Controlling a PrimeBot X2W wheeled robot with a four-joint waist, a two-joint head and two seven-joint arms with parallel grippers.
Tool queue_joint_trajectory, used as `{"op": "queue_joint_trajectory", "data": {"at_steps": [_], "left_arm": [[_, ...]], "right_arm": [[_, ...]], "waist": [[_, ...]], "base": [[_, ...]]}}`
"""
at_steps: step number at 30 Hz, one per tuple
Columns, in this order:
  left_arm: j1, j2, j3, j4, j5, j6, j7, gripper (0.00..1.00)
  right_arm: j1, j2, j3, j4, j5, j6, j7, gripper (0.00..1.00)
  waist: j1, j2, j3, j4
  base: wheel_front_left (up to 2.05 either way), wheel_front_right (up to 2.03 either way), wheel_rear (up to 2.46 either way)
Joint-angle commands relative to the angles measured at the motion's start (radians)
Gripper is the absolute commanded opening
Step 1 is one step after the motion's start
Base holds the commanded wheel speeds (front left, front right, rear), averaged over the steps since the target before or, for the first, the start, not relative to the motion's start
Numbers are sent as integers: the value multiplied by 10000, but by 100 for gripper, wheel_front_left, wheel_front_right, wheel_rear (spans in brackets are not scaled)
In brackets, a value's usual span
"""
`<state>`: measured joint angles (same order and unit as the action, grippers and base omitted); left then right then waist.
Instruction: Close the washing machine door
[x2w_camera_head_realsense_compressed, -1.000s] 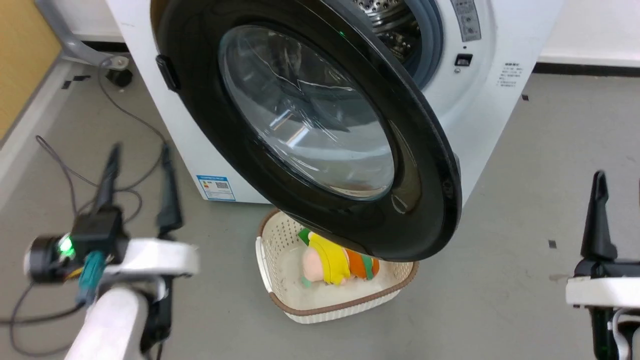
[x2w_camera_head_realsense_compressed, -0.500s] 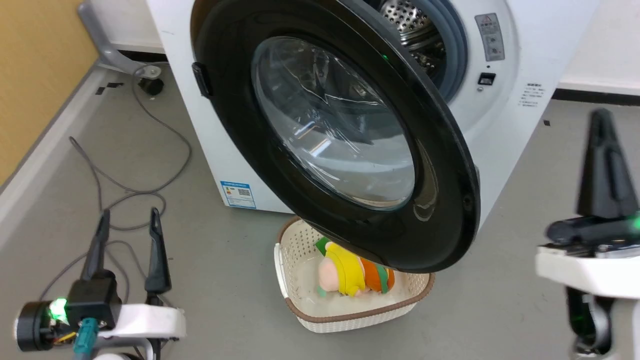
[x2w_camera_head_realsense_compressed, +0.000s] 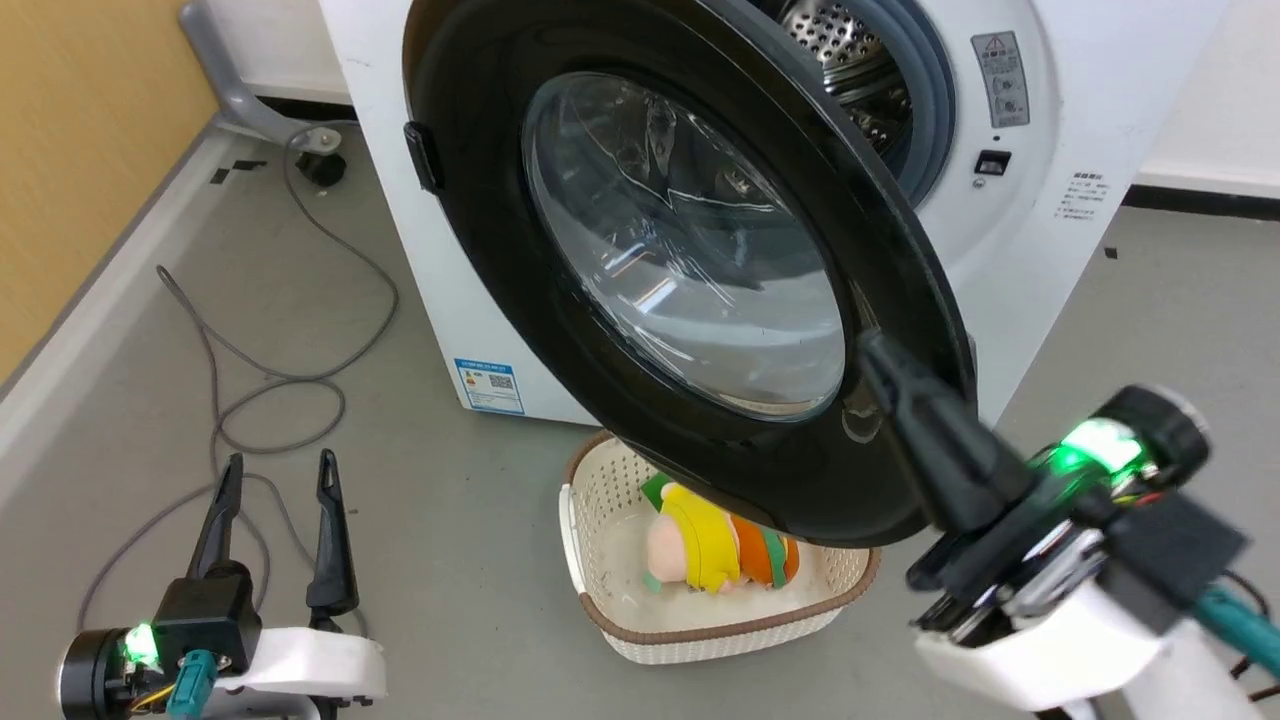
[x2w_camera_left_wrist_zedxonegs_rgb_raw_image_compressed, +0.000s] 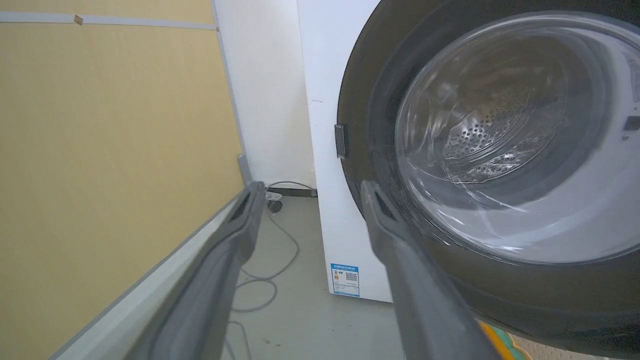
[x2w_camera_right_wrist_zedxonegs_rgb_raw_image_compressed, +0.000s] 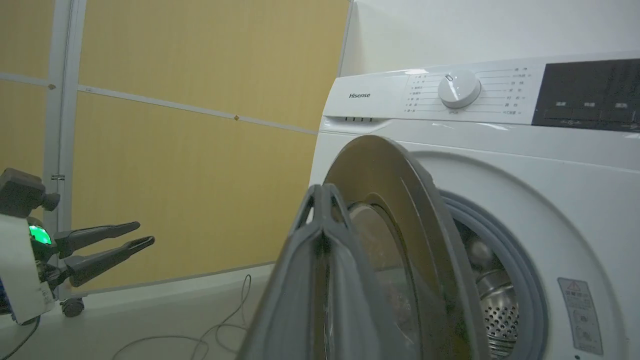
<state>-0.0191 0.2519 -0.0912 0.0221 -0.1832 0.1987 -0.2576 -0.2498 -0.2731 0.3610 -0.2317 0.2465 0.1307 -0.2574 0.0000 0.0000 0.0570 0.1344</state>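
Pointing at washing machine door (x2w_camera_head_realsense_compressed: 690, 260): right pincer (x2w_camera_head_realsense_compressed: 885, 360)

We run matching ends: left gripper (x2w_camera_head_realsense_compressed: 278, 460) and right gripper (x2w_camera_head_realsense_compressed: 880, 355) each have two long, dark grey, tapered fingers (x2w_camera_head_realsense_compressed: 330, 530) on a black block (x2w_camera_head_realsense_compressed: 205, 610). Behind that we have glossy white rounded shells (x2w_camera_head_realsense_compressed: 310, 668). Each side carries a black cylindrical pod (x2w_camera_head_realsense_compressed: 88, 678) with a lit green LED (x2w_camera_head_realsense_compressed: 140, 645). Teal plug (x2w_camera_head_realsense_compressed: 195, 675) and thin yellow wires (x2w_camera_head_realsense_compressed: 142, 700) at the left pod; teal cable (x2w_camera_head_realsense_compressed: 1235, 615) on the right.
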Motion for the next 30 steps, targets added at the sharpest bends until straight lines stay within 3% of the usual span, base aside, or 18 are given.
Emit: {"op": "queue_joint_trajectory", "data": {"at_steps": [1, 6, 12, 21, 30], "left_arm": [[98, -75, 61, 33, 105, -81, -41, 100], [2, -293, 214, 89, 266, -210, -41, 100], [-149, -528, 347, 111, 462, -357, -41, 100], [-514, -854, 379, 58, 777, -601, -41, 100], [-1147, -1203, 338, 59, 986, -871, -41, 100]], "right_arm": [[-122, -192, 207, 226, -6, 0, -44, 0], [-152, -915, 1011, 1387, -72, 0, -44, 0], [-219, -1261, 1109, 2778, 148, 0, -44, 0], [-717, -1281, 619, 4194, 297, 0, -44, 0], [-1868, -928, -596, 5395, 114, 0, -44, 0]], "waist": [[0, 0, 47, -12], [0, 0, 208, -59], [0, 0, 474, -133], [0, 0, 1107, -147], [0, 0, 2037, -15]], "base": [[0, 0, 0], [0, 0, 0], [0, 0, 0], [0, 0, 0], [0, 0, 0]]}}
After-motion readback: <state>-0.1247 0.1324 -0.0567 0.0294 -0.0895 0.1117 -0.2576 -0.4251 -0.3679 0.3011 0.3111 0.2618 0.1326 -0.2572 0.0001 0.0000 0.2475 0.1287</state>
